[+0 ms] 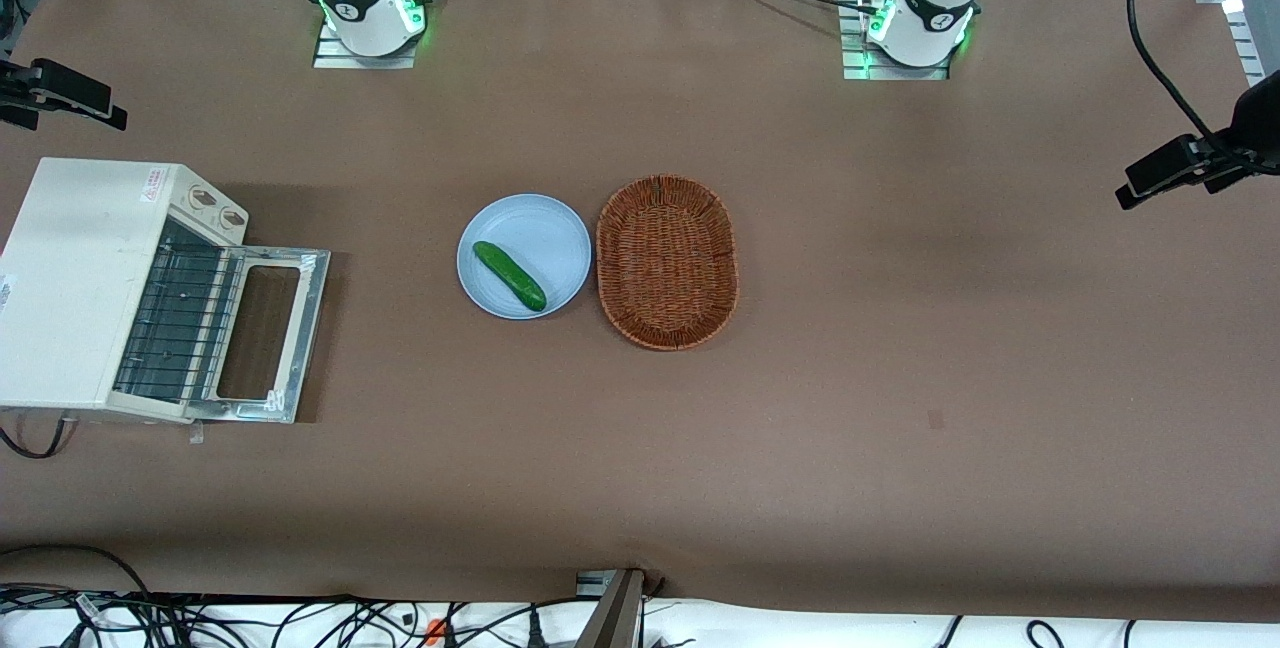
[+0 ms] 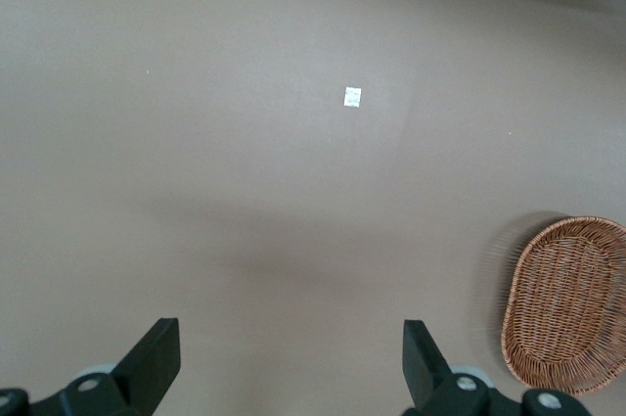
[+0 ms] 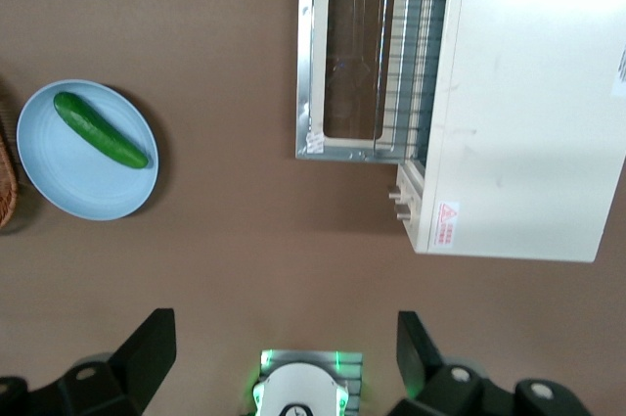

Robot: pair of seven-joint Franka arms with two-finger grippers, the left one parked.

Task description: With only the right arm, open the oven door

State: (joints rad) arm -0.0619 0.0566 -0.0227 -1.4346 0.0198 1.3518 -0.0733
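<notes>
The cream-white toaster oven [image 1: 90, 278] stands toward the working arm's end of the table. Its oven door [image 1: 305, 328] is swung fully down and lies flat on the table in front of the oven, with the wire rack [image 1: 185, 328] showing inside. The right wrist view looks straight down on the oven [image 3: 518, 103] and the lowered door [image 3: 311, 73]. My right arm's gripper [image 3: 284, 328] is open and empty, high above the table toward the oven's end. In the front view it shows at the left edge.
A light-blue plate [image 1: 545, 228] with a green cucumber [image 1: 510, 276] lies mid-table, beside an empty wicker basket [image 1: 667, 261]. Plate [image 3: 78, 181] and cucumber [image 3: 100, 129] also show in the right wrist view. The arms' black grippers hang over the table's ends.
</notes>
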